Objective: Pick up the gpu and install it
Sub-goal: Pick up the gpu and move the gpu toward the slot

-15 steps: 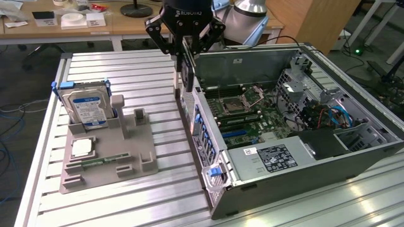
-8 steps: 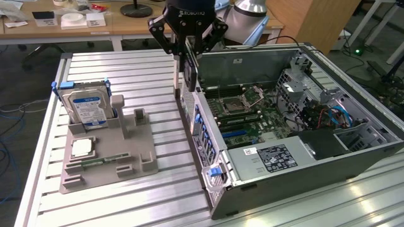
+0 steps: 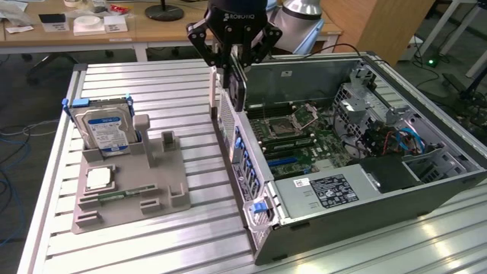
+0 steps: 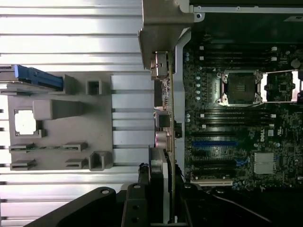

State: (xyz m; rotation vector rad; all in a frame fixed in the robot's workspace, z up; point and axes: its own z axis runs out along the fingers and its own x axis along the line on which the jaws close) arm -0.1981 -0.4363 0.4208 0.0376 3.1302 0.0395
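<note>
At the exterior view's left, the grey holder tray (image 3: 145,177) is lying on the slatted metal bench (image 3: 152,85). It is carrying a silver hard drive (image 3: 106,130), standing on edge with its blue-white label showing, and a square processor chip (image 3: 100,178) lying flat nearer the camera.

Moving toward the middle, I am holding my arm straight down from above, wrist vertical and fingers pointing at the bench. My pincer (image 3: 236,61) is hanging over the far end of the open computer case (image 3: 426,188), just above its rear wall. I am clamping the pincer narrow on the gpu (image 3: 238,91), one finger pressing on each face. The card is hanging upright and edge-on below my fingers, off the tray and raised above the bench. Its lower end is reaching down to about the top of the rear wall; I cannot tell whether it is touching. In the wrist view the card is running as a thin line along that wall, between the tray side and the board side.

To the exterior view's right, the case is lying open on its side, showing the motherboard (image 3: 304,151), the bare processor socket (image 3: 300,120) and the power supply (image 3: 327,191) near the front.
</note>
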